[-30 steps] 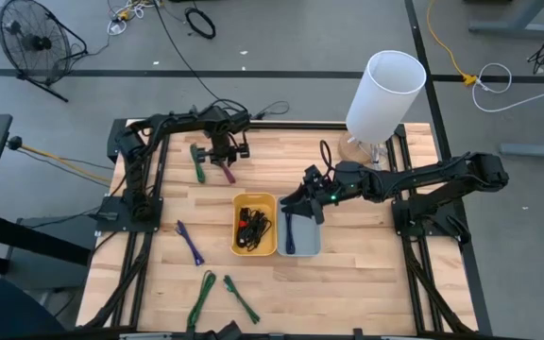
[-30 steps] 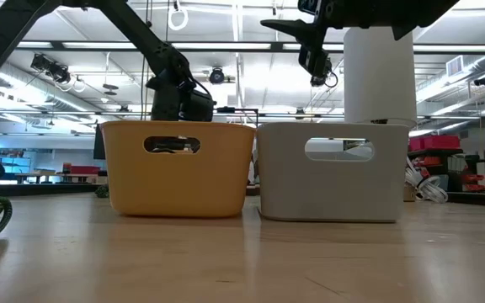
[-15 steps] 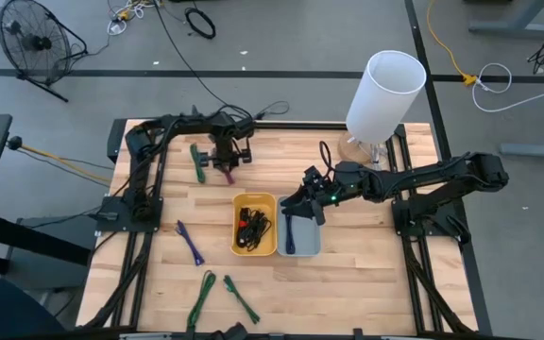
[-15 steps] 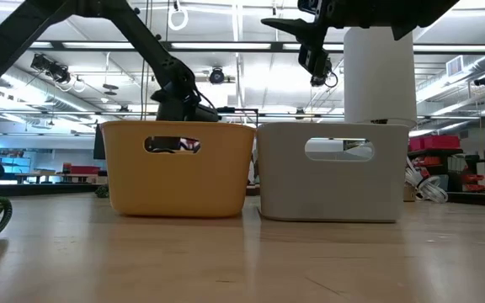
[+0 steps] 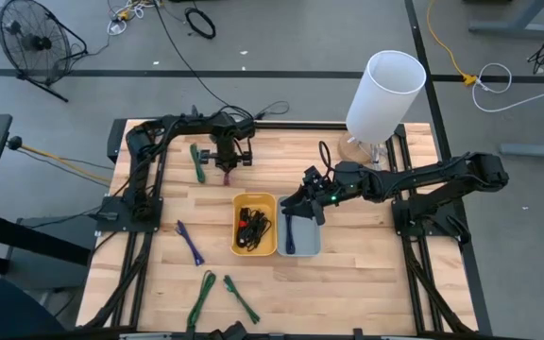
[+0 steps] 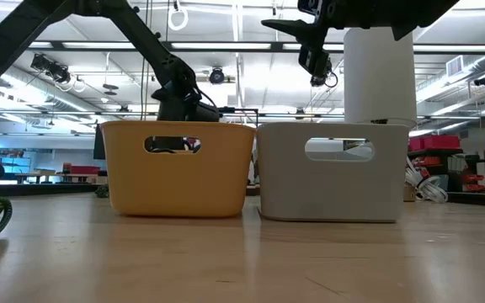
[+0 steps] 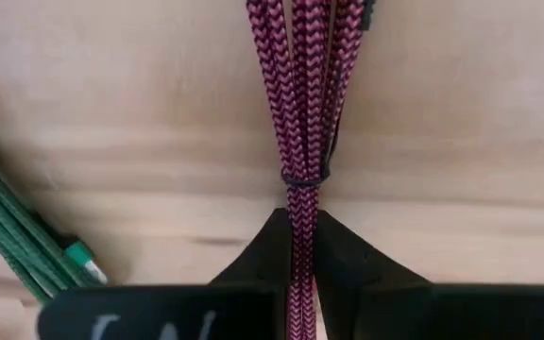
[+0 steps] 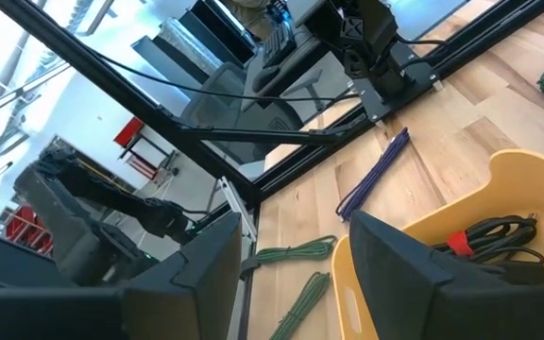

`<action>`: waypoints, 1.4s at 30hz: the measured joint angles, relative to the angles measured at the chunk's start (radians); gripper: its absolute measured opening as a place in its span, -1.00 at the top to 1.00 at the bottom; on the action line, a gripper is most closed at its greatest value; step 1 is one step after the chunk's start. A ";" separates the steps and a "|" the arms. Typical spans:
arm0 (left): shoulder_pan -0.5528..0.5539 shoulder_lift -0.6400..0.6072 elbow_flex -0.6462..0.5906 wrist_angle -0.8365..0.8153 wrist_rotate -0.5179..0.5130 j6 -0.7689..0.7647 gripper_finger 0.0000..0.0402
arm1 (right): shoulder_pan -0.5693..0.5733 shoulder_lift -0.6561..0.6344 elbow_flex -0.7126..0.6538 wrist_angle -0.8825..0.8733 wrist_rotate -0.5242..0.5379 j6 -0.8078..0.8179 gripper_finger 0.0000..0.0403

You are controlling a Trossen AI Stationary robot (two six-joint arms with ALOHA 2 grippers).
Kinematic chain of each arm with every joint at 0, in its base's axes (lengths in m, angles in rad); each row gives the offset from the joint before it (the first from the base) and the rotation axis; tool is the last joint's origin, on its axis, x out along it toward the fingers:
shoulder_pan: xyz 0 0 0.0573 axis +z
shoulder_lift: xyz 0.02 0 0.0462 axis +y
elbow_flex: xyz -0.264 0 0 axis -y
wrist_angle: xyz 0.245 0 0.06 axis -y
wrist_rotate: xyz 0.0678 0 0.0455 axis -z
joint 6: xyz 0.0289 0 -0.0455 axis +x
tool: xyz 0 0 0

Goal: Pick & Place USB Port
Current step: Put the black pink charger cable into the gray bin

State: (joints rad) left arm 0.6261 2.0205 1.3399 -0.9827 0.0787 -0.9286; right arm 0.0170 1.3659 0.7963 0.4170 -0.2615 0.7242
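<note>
While the right tool (image 5: 302,200) hangs open over the grey plastic bin (image 5: 299,227), the left tool (image 7: 300,247) sits pinched onto a braided magenta cable bundle (image 7: 302,104) lying on the wooden counter (image 5: 366,264), just beside a green cable bundle (image 5: 197,161).

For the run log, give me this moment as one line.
left gripper: shut on red braided cable, at table's far side | right gripper: open, above grey bin | yellow bin: holds cables

From the low view the yellow bin (image 6: 178,168) hides most of the left gripper (image 6: 179,105). In the left wrist view the maroon braided cable (image 7: 302,104) runs off the edge, so its ends aren't visible. The green cable (image 7: 22,241) there gets cut off too.
</note>
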 joint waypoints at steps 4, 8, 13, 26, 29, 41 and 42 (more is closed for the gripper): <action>0.002 -0.072 0.002 0.009 -0.003 0.041 0.87 | -0.001 0.000 0.000 -0.010 0.016 0.000 0.02; -0.004 -0.172 0.002 0.015 0.002 0.127 0.87 | -0.001 0.000 0.000 -0.019 0.039 -0.003 0.02; -0.037 -0.365 0.003 0.077 0.021 0.179 0.87 | -0.020 0.000 0.000 -0.023 0.044 0.001 0.02; -0.299 -0.812 0.004 0.308 0.045 0.371 0.87 | -0.076 0.000 0.000 0.163 0.044 0.048 0.02; -0.404 -0.847 0.004 0.359 -0.045 0.415 0.87 | -0.083 0.000 0.000 0.265 0.042 0.053 0.02; -0.668 -0.748 0.004 0.631 -0.183 0.443 0.87 | -0.084 -0.001 0.000 0.498 0.062 0.056 0.02; -0.677 -0.729 0.004 0.650 -0.183 0.443 0.87 | -0.083 -0.001 0.000 0.500 0.062 0.053 0.02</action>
State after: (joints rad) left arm -0.0504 1.2914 1.3441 -0.3327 -0.1045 -0.4858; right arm -0.0662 1.3651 0.7963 0.9168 -0.1993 0.7772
